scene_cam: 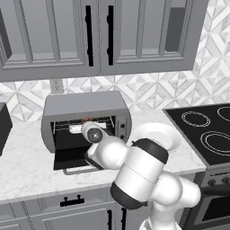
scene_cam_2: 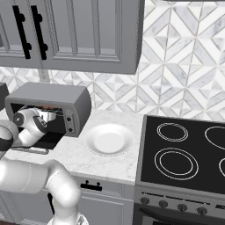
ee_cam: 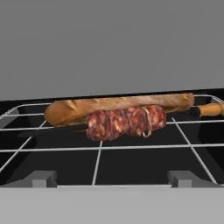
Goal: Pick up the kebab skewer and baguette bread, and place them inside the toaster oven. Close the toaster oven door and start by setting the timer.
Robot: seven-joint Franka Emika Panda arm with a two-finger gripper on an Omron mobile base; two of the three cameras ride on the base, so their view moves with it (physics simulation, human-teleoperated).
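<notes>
The grey toaster oven [scene_cam: 83, 105] stands on the counter with its door [scene_cam: 67, 158] folded down flat in front. On the wire rack [ee_cam: 100, 151] inside lie the golden baguette bread [ee_cam: 109, 107] and, touching its near side, the kebab skewer [ee_cam: 124, 122] with reddish meat chunks and an orange handle end. My gripper [ee_cam: 113, 178] sits at the oven mouth facing the rack, a little short of the food. It is open, its fingertips [ee_cam: 43, 177] wide apart with nothing between them. From the right base view the oven [scene_cam_2: 52, 99] has my hand reaching into its opening.
A white plate [scene_cam: 164, 134] lies on the marble counter right of the oven, and a black stovetop [scene_cam_2: 184, 154] is further right. A black box appliance [scene_cam: 3, 128] stands at the far left. Grey wall cabinets [scene_cam: 90, 36] hang above.
</notes>
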